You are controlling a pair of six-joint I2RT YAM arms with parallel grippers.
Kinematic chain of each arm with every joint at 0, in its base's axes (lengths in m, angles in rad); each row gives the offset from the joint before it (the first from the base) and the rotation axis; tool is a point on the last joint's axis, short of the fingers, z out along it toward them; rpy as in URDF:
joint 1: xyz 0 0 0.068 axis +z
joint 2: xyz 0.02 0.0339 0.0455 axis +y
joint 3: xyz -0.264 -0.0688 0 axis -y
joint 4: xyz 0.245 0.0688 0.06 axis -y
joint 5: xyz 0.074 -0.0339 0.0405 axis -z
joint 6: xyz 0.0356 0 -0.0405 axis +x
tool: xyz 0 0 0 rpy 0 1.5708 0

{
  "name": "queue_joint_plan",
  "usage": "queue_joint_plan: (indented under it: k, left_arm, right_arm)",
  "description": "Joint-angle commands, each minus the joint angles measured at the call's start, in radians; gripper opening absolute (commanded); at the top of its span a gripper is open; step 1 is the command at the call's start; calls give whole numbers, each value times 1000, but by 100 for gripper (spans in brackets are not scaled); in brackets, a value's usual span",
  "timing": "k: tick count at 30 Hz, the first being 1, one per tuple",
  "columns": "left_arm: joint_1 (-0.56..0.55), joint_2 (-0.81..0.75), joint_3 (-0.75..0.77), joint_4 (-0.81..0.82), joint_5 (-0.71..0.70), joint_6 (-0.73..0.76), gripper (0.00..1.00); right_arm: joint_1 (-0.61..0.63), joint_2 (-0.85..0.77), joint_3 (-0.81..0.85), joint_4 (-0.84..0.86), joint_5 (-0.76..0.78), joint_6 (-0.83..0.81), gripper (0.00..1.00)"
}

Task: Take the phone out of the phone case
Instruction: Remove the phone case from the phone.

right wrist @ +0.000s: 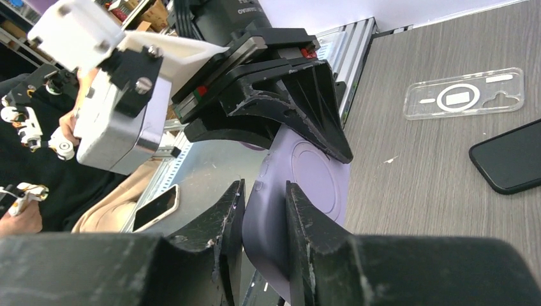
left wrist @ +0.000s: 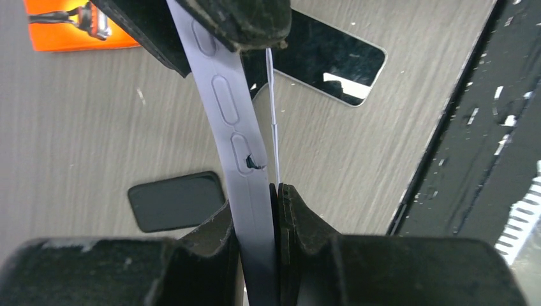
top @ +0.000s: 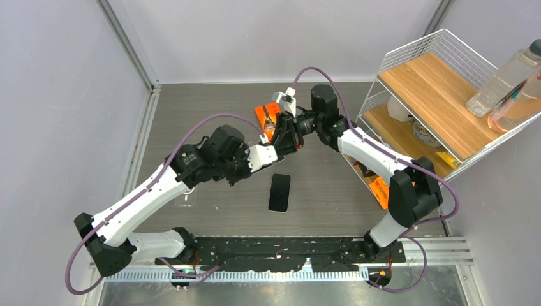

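Lavender phone case (right wrist: pixel 316 182), black phone (top: pixel 279 192), orange box (left wrist: pixel 57 35), grey wood-grain table (top: pixel 319 191)

Pale lavender walls (top: pixel 274 38) on three sides, joined by aluminium posts (top: pixel 127 44). Grey wood-grain table (top: pixel 332 197) under even, soft light. At right, white wire rack (top: pixel 462 51) with two wooden shelves (clear bottles (top: pixel 504 76) on the upper one).
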Motion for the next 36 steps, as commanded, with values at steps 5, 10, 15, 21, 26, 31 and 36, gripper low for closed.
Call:
queue_joint_plan:
  k: [5, 10, 15, 21, 26, 31, 36]
  left_arm:
    - [-104, -24, 50, 82, -136, 194, 0]
    - [-105, -21, 65, 85, -136, 192, 0]
    - [-105, -29, 60, 80, -170, 206, 0]
    - [-105, -39, 48, 65, -171, 223, 0]
    - [-105, -48, 29, 60, -167, 239, 0]
    - [-88, -53, 10, 58, -151, 236, 0]
    - [12, -78, 14, 45, -4, 203, 0]
  right_arm:
    - [-3, 45, 8, -90, 138, 114, 5]
    - [-2, 48, 11, -164, 172, 37, 5]
    - [-2, 68, 27, -208, 186, 11, 5]
    - [-2, 101, 68, -315, 222, -48, 5]
    - [-8, 121, 121, -442, 272, -128, 5]
    - [-26, 105, 167, -553, 316, -214, 23]
    - [-73, -2, 201, -647, 355, -334, 52]
